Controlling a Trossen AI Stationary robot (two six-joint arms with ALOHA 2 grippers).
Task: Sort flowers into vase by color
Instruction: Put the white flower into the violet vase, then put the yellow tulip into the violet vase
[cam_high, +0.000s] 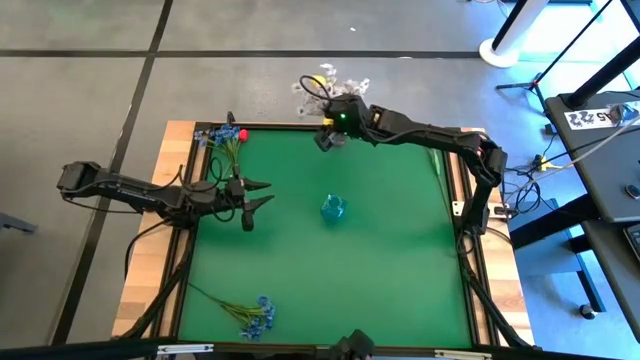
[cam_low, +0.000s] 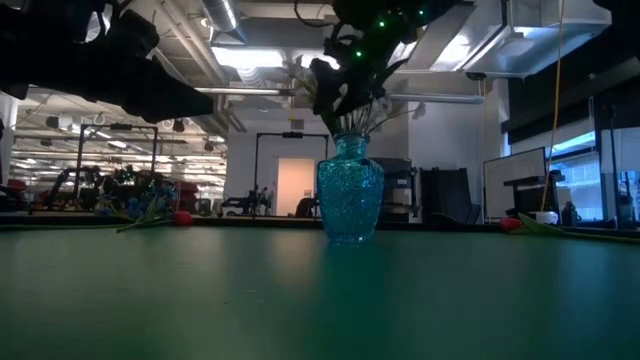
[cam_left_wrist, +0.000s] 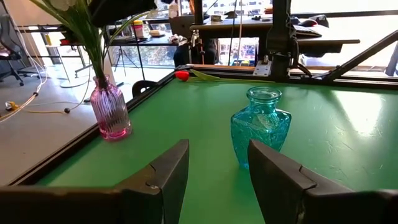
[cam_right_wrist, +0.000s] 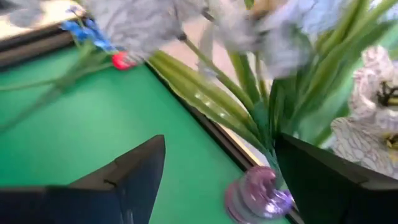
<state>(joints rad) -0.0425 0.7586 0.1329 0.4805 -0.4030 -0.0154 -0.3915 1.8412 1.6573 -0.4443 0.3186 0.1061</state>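
Observation:
A pink glass vase (cam_left_wrist: 110, 109) stands at the table's far edge and holds white and yellow flowers (cam_high: 325, 85) on green stems. My right gripper (cam_right_wrist: 217, 140) hovers open above it, a finger on either side of the stems (cam_right_wrist: 261, 106). A blue glass vase (cam_high: 333, 208) stands empty at mid-table. My left gripper (cam_high: 262, 195) is open, level, left of the blue vase (cam_left_wrist: 261, 124) and pointing at it. Blue flowers and a red bud (cam_high: 225, 135) lie at the far left corner. More blue flowers (cam_high: 252, 315) lie near the near left edge.
A red bud on a long green stem (cam_left_wrist: 181, 75) lies along the table's right side. A raised black frame (cam_high: 470, 250) borders the green mat. Open mat lies between the blue vase and the near edge. Beyond the table are desks, cables and stands.

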